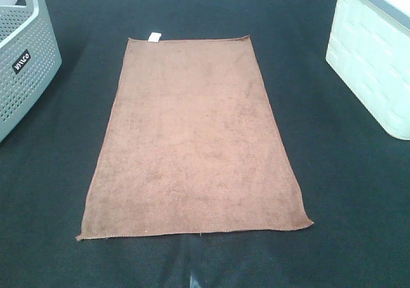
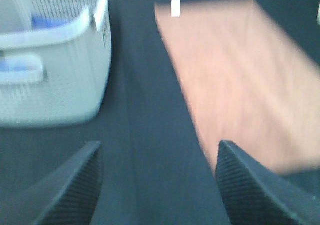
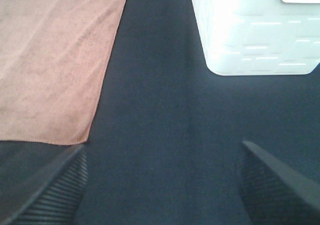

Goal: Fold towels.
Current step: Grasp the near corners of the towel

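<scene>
A: Both jaws, left and right, stand apart and hold nothing.
B: And the towel (image 1: 192, 141)?
A: Flat, unfolded, centre of frame on the dark bench (image 1: 359, 205). No fold is made yet.

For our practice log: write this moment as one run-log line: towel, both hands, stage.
towel: flat, unfolded, white tag on far edge | left hand: open, empty | right hand: open, empty | stage: fold not begun
</scene>
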You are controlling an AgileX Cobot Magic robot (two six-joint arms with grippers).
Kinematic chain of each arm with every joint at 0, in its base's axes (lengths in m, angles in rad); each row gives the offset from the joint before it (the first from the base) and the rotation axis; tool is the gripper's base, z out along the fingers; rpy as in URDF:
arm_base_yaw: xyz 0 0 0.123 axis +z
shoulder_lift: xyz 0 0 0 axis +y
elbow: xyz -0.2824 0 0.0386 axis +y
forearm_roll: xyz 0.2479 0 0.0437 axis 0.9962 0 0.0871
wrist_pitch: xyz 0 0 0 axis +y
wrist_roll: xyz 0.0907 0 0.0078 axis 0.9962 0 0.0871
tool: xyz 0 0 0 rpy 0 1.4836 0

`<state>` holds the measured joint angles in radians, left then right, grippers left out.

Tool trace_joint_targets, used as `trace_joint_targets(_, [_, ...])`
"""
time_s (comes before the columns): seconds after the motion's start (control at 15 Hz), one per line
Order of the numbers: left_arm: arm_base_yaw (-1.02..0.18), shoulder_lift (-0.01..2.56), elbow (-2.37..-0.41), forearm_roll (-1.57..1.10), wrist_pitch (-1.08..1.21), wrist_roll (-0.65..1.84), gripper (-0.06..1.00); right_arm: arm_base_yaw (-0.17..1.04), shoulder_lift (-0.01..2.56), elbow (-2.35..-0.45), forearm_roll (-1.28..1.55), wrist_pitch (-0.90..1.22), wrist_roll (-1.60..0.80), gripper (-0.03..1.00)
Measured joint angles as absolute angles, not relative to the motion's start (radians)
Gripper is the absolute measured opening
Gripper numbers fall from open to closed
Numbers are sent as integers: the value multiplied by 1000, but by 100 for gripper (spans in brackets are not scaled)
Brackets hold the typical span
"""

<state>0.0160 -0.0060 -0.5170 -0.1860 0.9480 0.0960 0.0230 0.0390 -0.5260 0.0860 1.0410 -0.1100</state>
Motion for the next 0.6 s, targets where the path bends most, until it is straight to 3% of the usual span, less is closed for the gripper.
trace_joint_targets(0.27, [16,84,-488,-298,707,-54,63,23,292,-589,88,961,-39,77])
trace_joint_targets(0.6, [16,367,-470,-437,661,-56,63,23,637,-650,195,937,-20,77])
